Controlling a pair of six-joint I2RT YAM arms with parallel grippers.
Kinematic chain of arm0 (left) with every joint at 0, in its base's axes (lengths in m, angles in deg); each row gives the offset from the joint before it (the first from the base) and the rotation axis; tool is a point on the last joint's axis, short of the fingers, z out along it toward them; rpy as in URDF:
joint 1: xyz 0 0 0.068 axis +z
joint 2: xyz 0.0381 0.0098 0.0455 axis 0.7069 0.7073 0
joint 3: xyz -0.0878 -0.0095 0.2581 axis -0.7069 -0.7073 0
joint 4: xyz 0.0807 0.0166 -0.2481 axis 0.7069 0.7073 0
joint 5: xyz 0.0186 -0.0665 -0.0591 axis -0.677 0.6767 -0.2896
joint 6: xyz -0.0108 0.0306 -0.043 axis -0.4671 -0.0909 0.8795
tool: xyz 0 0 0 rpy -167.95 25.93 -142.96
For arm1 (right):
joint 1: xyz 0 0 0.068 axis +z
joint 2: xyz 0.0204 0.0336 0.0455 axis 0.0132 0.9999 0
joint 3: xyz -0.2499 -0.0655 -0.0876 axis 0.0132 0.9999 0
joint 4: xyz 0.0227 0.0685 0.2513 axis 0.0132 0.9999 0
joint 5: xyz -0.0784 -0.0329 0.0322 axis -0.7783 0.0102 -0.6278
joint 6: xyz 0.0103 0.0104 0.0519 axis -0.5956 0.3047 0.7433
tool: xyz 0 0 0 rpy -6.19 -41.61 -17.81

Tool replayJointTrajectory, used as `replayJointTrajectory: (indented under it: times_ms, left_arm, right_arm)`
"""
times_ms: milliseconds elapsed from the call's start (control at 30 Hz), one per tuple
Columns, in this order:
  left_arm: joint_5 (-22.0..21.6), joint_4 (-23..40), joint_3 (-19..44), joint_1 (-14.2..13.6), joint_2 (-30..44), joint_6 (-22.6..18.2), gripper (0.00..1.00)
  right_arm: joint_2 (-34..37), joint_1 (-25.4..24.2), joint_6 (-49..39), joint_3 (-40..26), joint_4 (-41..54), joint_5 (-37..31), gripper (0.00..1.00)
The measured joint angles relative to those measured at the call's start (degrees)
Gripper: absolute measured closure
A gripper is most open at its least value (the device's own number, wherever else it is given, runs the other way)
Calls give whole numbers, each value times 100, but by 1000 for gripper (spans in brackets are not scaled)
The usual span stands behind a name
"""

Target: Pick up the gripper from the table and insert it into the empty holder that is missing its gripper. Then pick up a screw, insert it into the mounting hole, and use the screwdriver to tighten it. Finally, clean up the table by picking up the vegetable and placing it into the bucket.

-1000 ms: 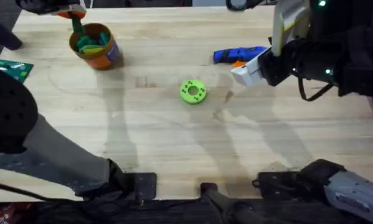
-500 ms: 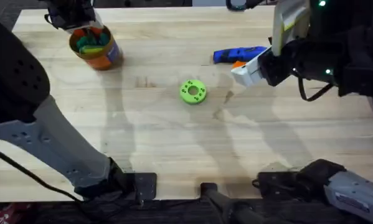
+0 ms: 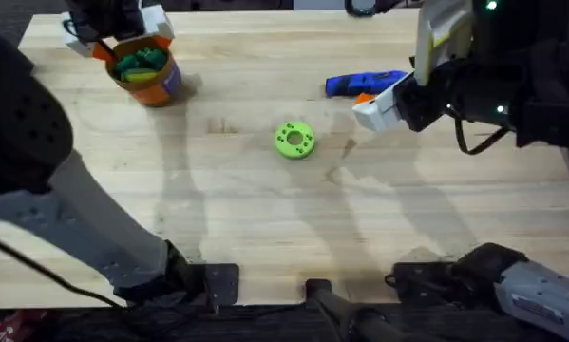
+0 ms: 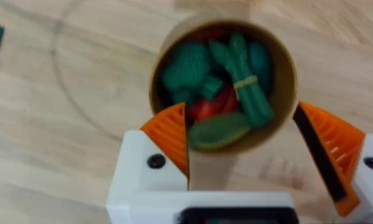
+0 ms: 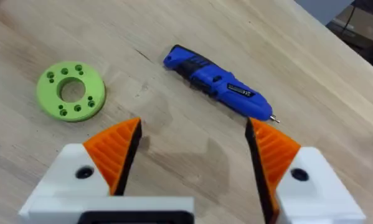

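The right gripper [image 5: 192, 155] hung wide open and empty above the table, near the screwdriver [image 5: 218, 82]. Farther off, the left gripper [image 4: 245, 149] hovered spread and empty over the bucket [image 4: 158, 81], the vegetable [image 4: 189, 71] inside; dropping lower could knock the bucket over.

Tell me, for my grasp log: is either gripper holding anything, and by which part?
Nothing is held. The left gripper is open above the bucket; the right gripper is open near the screwdriver.

Overhead wide; wrist views close, downward.
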Motion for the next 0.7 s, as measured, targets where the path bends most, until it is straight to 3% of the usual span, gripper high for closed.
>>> replayJointTrajectory:
  times_ms: [133,500,700]
  left_arm:
    - [12,656,12,0,-763,50,6]
    - [13,3683,201,0,-3925,46,9]
    - [10,3945,201,0,-5040,46,10]
  right_arm:
    - [-2,0,0,0,0,0,26]
    - [-2,0,0,0,-2,0,26]
    - [-2,0,0,0,0,0,26]
